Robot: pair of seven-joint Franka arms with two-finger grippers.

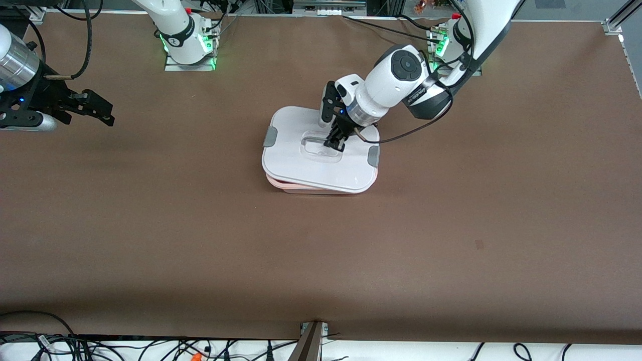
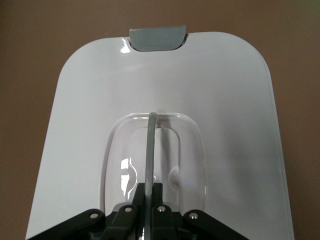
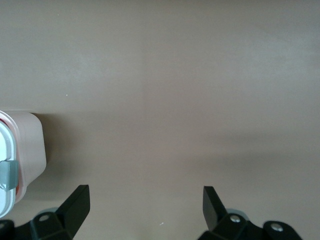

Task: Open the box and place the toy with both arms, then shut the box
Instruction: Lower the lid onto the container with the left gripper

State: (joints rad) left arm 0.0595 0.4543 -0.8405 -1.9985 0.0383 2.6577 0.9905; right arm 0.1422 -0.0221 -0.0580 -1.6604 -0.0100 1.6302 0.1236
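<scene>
The rounded-rectangular translucent pale pink plastic box (image 1: 301, 188) sat on the brown surface (image 1: 321, 260) about midway between the two end edges and closer to the edge where the arm bases stand than to the edge nearest the front camera. Its white lid (image 1: 301, 160) with grey side clips (image 1: 270, 136) lay on top but skewed, so a strip of the pink tub showed under the lid's edge nearest the front camera.

The left gripper (image 1: 335, 143) was down in the lid's recessed clear well. In the left wrist view its jaws were nearly closed, pinched on the thin grey handle bar (image 2: 150, 150) that stood on edge across the recess, with one black finger on each side of it.

The right gripper (image 1: 100, 111) waited above the surface near the edge at the right arm's end, well apart from the box. Its jaws stood wide apart and held nothing; the right wrist view showed only bare surface between the fingertips (image 3: 77, 202), with a corner of the box (image 3: 27, 145) at the frame's side.

The toy could not be seen in any view.
</scene>
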